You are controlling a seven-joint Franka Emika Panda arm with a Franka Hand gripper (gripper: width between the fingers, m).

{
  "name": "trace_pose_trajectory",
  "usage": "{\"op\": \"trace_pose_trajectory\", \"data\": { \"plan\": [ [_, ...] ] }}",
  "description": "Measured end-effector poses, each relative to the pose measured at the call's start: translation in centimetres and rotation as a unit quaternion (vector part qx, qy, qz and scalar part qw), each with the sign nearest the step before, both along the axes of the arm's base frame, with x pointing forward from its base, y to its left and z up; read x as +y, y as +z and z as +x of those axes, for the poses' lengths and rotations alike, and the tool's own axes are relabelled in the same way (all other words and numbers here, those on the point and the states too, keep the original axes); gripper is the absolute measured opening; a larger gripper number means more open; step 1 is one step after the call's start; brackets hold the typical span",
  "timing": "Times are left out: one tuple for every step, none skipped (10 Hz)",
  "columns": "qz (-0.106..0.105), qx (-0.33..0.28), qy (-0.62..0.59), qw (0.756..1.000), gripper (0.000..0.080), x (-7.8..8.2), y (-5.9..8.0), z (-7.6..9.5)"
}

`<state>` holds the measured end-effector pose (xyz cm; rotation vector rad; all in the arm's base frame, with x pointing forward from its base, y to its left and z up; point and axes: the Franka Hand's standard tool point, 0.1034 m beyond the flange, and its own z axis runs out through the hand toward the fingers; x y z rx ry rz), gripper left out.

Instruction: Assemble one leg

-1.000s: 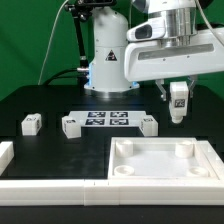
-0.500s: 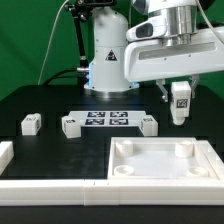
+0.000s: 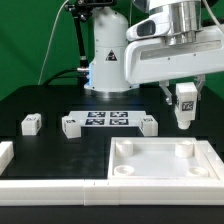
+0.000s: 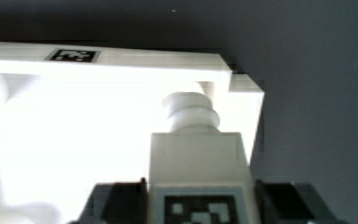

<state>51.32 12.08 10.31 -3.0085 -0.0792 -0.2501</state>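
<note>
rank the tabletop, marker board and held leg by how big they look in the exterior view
1. tabletop, largest by far
2. marker board, second, though it lies flat and foreshortened
3. held leg, smallest

Arm [image 3: 165, 55] aloft, fingers [image 4: 108, 203] tight around the leg [image 3: 185, 103]

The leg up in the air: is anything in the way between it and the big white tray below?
Nothing visible does. The leg hangs in open air above the white tabletop, with only bare space beneath it.
</note>
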Motion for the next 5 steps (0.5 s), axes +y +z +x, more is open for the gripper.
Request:
{"op": "trace_pose_trajectory", "data": {
  "plan": [
    [0.000, 0.000, 0.000, 1.000, 0.0288, 0.0, 0.0, 0.0],
    [0.000, 0.000, 0.000, 1.000, 0.0288, 0.0, 0.0, 0.0],
    [-0.001, 0.002, 0.006, 1.000, 0.0288, -0.1, 0.0, 0.1],
    [-0.003, 0.005, 0.019, 1.000, 0.0288, -0.7, 0.7, 1.4],
    [0.000, 0.002, 0.020, 1.000, 0.0288, -0.8, 1.6, 3.6]
  ]
}}
